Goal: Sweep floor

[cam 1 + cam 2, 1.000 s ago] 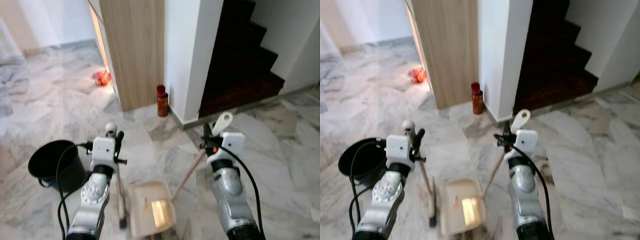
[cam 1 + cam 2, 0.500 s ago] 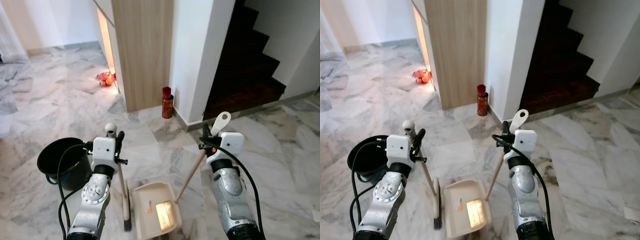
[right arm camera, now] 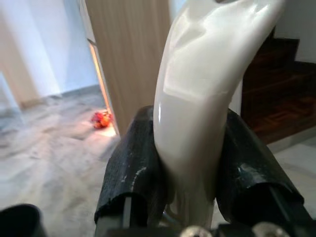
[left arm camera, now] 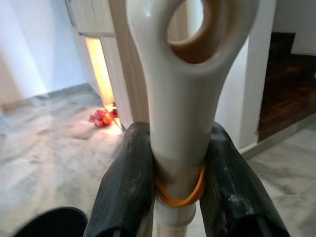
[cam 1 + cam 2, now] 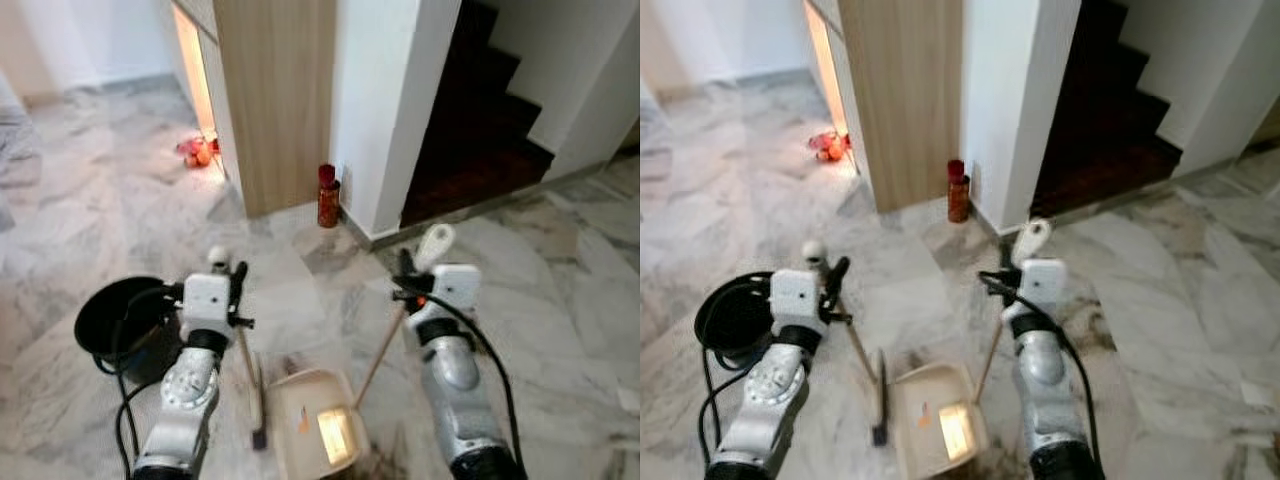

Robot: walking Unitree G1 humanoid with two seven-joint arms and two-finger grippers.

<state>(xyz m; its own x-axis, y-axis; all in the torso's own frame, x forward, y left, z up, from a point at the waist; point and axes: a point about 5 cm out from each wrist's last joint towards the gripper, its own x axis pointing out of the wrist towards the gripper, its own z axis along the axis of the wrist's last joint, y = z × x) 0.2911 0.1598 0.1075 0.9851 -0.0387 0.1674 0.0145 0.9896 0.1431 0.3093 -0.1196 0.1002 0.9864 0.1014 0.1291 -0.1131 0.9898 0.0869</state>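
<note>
On marble floor (image 5: 120, 200): left gripper (image 4: 170, 180) clamps broom (image 5: 250, 385) handle, right gripper (image 3: 190, 170) clamps dustpan (image 5: 318, 430) handle; broom head just left of the pan, both handles slanting upward.

The grey-veined marble floor (image 5: 90, 210) carries a black bucket (image 5: 118, 318) at the left, a cream dustpan (image 5: 318, 430) with the broom head (image 5: 259, 437) just beside it, a red can (image 5: 327, 196) by the wall, and an orange object (image 5: 196, 151).
</note>
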